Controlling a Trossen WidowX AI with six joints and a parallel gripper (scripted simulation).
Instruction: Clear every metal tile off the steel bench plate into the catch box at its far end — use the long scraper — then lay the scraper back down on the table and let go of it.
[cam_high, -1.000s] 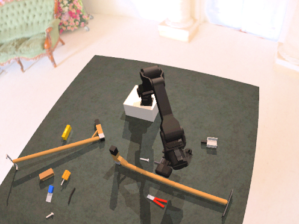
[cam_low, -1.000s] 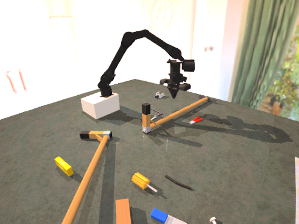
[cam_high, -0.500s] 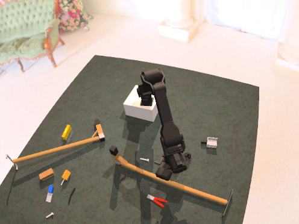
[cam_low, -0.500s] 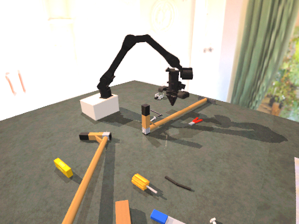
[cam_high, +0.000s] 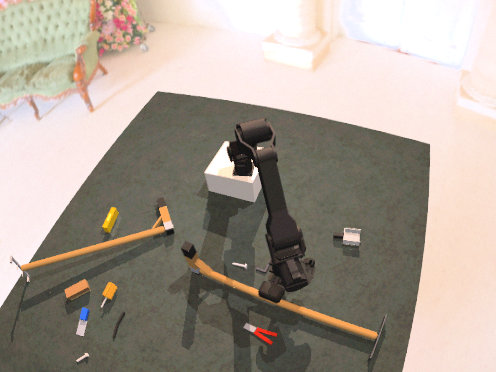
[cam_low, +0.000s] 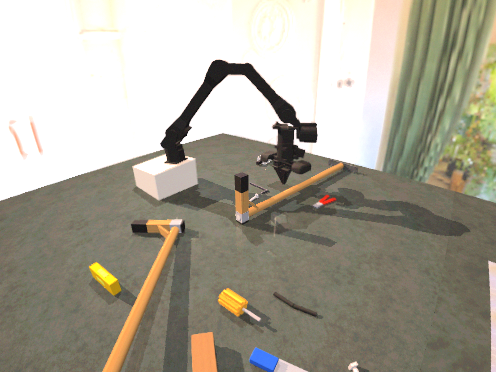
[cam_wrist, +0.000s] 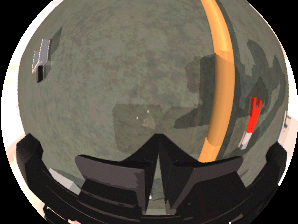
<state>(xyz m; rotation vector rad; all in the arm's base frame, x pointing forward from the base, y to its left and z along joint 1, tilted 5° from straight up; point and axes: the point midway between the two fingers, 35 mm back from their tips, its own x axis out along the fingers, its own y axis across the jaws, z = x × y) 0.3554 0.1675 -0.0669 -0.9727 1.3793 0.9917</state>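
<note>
My gripper (cam_low: 284, 181) (cam_wrist: 159, 136) is shut and empty, pointing down above the table beside a long wooden-handled tool. This tool's handle (cam_high: 325, 316) (cam_low: 300, 187) (cam_wrist: 224, 90) has an orange and black grip standing up at one end and a thin dark cross blade (cam_high: 378, 337) at the other. A second long wooden-handled tool (cam_high: 95, 248) (cam_low: 152, 281) lies at the left, with thin metal prongs at its far end. A few tiny pale specks show ahead of the fingertips in the wrist view. I cannot make out the steel plate, the tiles or the catch box.
Red pliers (cam_high: 265, 333) (cam_low: 326, 201) (cam_wrist: 255, 115) lie beside the nearer handle. A small metal bracket (cam_high: 351, 237) lies at the right, a screw (cam_high: 240, 265) near the arm. A yellow block (cam_high: 110, 220) (cam_low: 105, 278) and a yellow screwdriver (cam_high: 109, 291) (cam_low: 233, 302) lie around the left tool.
</note>
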